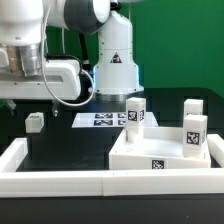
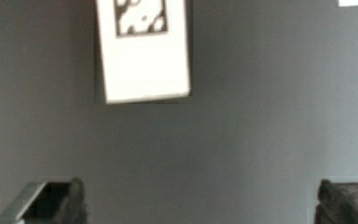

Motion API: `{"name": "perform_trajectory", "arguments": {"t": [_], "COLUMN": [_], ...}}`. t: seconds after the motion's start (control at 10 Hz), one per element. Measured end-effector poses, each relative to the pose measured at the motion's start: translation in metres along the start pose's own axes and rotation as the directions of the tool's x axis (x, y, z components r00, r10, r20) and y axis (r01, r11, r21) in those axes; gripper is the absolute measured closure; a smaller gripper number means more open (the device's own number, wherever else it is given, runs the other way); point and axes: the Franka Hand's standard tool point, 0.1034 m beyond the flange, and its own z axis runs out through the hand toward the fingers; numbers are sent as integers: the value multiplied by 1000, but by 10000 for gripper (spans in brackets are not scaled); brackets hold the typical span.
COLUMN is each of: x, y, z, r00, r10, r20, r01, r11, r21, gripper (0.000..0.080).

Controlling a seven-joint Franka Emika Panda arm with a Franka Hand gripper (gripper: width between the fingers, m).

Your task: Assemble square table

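While our tool (image 2: 199,203) hangs wide open and empty above the black worktop (image 1: 70,145), we see the slab (image 1: 160,152) against the white rim (image 1: 60,181), three legs upright on it and one leg (image 1: 35,121) lying loose nearby.

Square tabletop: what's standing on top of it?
Three upright legs on the tabletop: lone leg at the exterior view's left, rear leg and front leg at its right. Their seating in holes is covered.
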Motion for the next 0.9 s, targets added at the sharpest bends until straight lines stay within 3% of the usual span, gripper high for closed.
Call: {"name": "perform_trajectory", "arguments": {"t": [0.2,0.4,0.5,0.6,0.9], "x": [-5,-3,-5,-8,-32], "y": [-4,-6,-1,10,15], "z": [2,4,6,11,23], "r00": [993,974,960,950,889], "r10": [2,-8,-25,-42,-63], "r20": [121,226,279,308,453], "r01": [-6,-2,16,43,54], "r11": [999,999,999,999,998], "r21": [32,44,36,4,34], "gripper": [150,150,150,150,150]}}
